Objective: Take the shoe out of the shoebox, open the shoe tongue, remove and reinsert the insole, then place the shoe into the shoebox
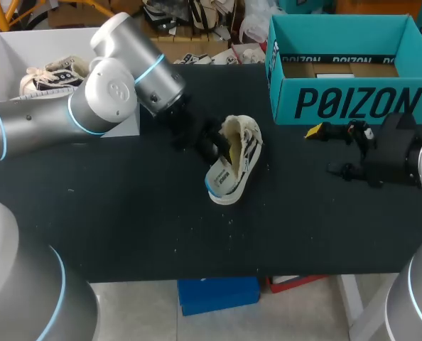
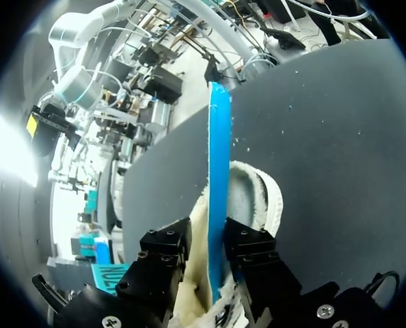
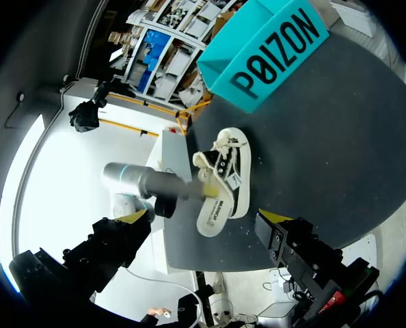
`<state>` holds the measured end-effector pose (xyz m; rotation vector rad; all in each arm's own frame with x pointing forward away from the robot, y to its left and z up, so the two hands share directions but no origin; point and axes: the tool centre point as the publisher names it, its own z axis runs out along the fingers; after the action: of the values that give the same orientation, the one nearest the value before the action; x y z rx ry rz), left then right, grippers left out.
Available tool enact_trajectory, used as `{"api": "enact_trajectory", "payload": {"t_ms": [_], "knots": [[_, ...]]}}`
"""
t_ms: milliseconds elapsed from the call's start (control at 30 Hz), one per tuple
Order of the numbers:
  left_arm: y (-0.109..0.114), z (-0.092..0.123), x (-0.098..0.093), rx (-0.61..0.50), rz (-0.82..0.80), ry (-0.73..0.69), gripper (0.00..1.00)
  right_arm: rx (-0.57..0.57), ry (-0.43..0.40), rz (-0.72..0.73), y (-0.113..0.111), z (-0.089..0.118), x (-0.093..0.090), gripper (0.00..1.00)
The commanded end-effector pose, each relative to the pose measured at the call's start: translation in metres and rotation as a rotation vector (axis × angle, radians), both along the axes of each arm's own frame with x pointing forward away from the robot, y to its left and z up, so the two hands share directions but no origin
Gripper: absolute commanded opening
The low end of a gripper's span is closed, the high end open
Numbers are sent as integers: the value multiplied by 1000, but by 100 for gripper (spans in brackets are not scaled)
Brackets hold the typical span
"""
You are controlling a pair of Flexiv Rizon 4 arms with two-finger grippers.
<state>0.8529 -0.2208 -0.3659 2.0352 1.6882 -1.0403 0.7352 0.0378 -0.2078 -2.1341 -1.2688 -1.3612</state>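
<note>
Pinching the blue insole (image 2: pixel 219 171) edge-on in my left claw (image 2: pixel 210 239), with the insole half out of the shoe (image 1: pixel 234 162). The shoe stands on its sole at the centre of the table (image 1: pixel 126 213), out of the shoebox (image 1: pixel 346 99), which stands at its 1 o'clock. Right claw (image 1: pixel 327 150) is spread and empty at the shoe's 3 o'clock.

Judged: unboxing done, tongue apparently open. Insole step is under way, but I cannot tell whether it is going out or in. Reboxing is left.

Insole: thin, smooth, stiff enough to stand. Shoe: cream canvas, fleecy lining, rubber sole. Shoebox: teal cardboard, lidless.
</note>
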Motion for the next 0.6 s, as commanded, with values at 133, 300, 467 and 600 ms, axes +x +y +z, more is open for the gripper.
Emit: {"api": "enact_trajectory", "payload": {"t_ms": [133, 300, 467, 600], "knots": [[27, 12, -23, -9, 9, -18, 28, 0, 0, 0, 1, 0, 1, 100], [34, 15, -35, -17, -3, -19, 26, 0, 0, 0, 1, 0, 1, 100], [33, 11, -46, -14, -31, 0, 25, 0, 0, 0, 1, 0, 1, 100], [31, 11, -56, -17, -56, 10, 25, 0, 0, 0, 1, 0, 1, 100]]}}
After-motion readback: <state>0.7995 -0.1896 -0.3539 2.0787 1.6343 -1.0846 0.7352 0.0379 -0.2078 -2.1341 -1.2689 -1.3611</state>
